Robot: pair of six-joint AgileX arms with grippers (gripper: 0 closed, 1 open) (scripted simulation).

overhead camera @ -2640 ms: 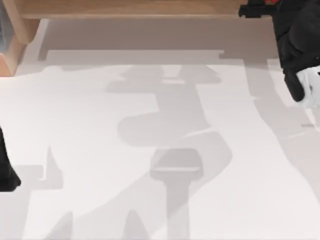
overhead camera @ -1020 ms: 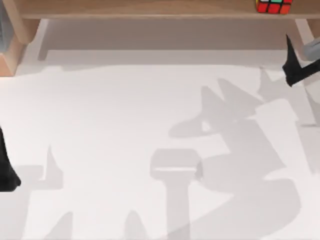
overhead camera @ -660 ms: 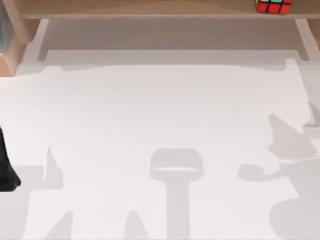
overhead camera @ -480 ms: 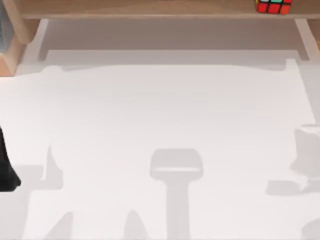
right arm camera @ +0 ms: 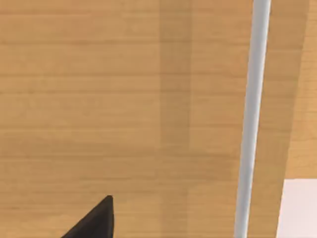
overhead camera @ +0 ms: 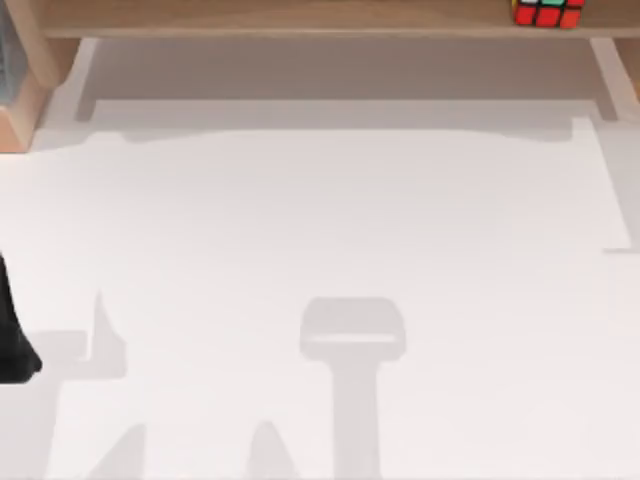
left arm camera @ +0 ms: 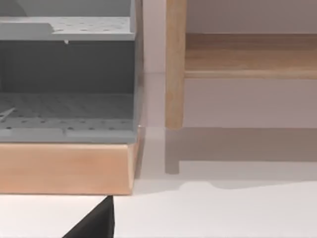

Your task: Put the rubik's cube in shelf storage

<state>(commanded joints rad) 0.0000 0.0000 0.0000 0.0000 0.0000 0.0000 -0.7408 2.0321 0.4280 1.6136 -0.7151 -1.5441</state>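
Rubik's cube [overhead camera: 547, 12] sits on the shelf storage [overhead camera: 280, 18] board, upper right of the top view. Left arm [overhead camera: 12, 335] parked at the desk [overhead camera: 330, 220] left edge. Jaws, both arms: cannot tell.

- Flat white table top [overhead camera: 330, 220], soft grey shadows across it.
- Grey perforated metal rack [left arm camera: 67, 79] on a light wooden base [left arm camera: 64, 168], at table's far-left corner.
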